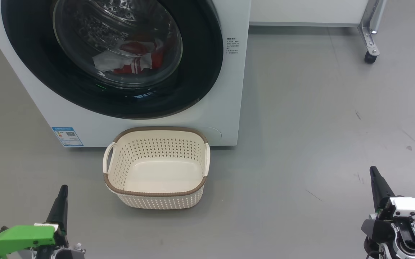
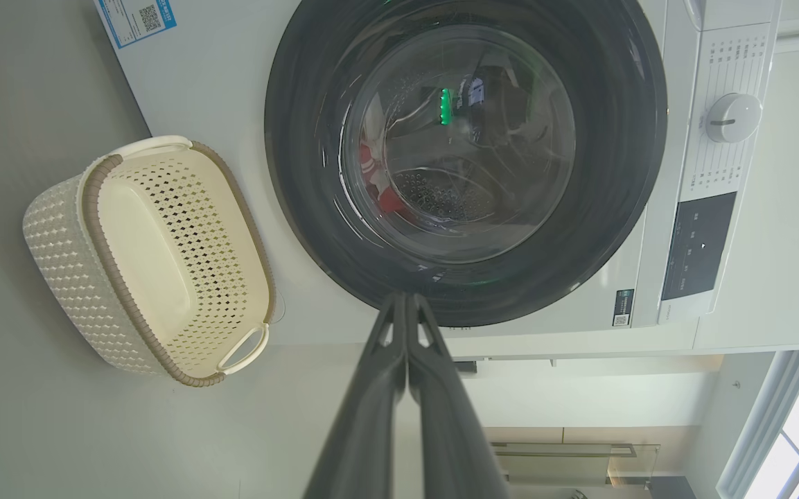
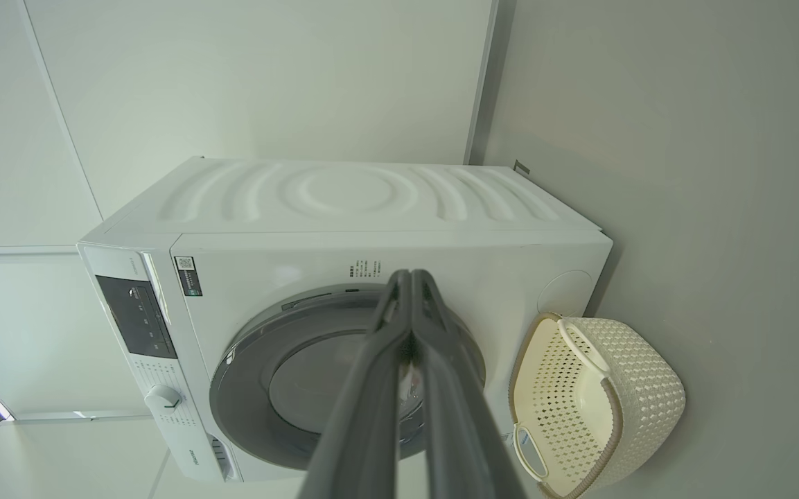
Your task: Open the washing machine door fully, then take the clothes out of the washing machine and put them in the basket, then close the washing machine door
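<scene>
washing machine door (image 1: 110,36): shut, black rim flush on the front of the washing machine (image 1: 229,90) — opening step not yet started.
clothes (image 1: 135,59): red-and-white bundle plus a white piece, low in the drum, seen through the glass. Out of reach until the door swings.
basket (image 1: 158,201): on the floor (image 1: 319,126) just in front of the washer, below the door, mouth up, nothing in it. Likely parked there so the drop from the drum is short.
left gripper (image 1: 63,189): low left in head view, fingers pressed together, nothing held. Its wrist view lines up on the door's rim.
right gripper (image 1: 374,171): low right, well apart from the machine, fingers clenched together, empty.
next: my read — one arm goes to the door's edge. Can't tell where the handle sits.
risk: basket close under the door, so the swing may crowd it.
</scene>
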`<state>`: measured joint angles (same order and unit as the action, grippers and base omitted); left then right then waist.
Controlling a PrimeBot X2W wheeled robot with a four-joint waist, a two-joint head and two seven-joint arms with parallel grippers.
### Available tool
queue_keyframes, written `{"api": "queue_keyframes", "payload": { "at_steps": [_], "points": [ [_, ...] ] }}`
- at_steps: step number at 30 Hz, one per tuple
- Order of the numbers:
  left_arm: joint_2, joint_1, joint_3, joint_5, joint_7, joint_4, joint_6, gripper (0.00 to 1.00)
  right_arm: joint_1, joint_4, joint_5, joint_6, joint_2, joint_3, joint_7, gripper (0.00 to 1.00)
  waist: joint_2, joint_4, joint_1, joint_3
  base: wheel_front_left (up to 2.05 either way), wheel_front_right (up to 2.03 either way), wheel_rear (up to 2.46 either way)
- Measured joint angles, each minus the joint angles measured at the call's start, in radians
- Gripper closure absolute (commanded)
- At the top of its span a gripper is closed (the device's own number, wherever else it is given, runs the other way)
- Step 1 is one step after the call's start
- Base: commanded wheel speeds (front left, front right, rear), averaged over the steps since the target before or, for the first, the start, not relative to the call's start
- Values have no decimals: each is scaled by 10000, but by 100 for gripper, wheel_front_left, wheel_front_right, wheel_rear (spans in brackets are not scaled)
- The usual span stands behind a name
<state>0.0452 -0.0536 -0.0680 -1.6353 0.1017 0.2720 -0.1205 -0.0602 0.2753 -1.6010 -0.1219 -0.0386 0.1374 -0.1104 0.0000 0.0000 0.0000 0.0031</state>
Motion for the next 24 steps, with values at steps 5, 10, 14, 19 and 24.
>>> {"api": "queue_keyframes", "payload": {
  "at_steps": [5,10,14,19,24],
  "points": [
    [0,0,-2,0,0,0,0,100,0,0,0,0,0,0,0,100,0,0,0,0,0,0,0],
    [-8,16,10,-8,13,56,8,0,24,42,2,6,12,0,0,0,0,0,0,0,0,0,0],
    [-194,351,61,-15,13,464,12,0,421,453,2,12,221,-15,0,0,0,0,0,0,0,0,0],
    [-259,477,92,-15,-113,458,12,0,534,449,35,12,282,-82,115,0,0,1,0,9,0,0,0],
    [-259,477,171,-10,-255,351,12,0,534,316,142,12,282,-192,282,0,0,4,0,16,0,0,0]
  ]
}}
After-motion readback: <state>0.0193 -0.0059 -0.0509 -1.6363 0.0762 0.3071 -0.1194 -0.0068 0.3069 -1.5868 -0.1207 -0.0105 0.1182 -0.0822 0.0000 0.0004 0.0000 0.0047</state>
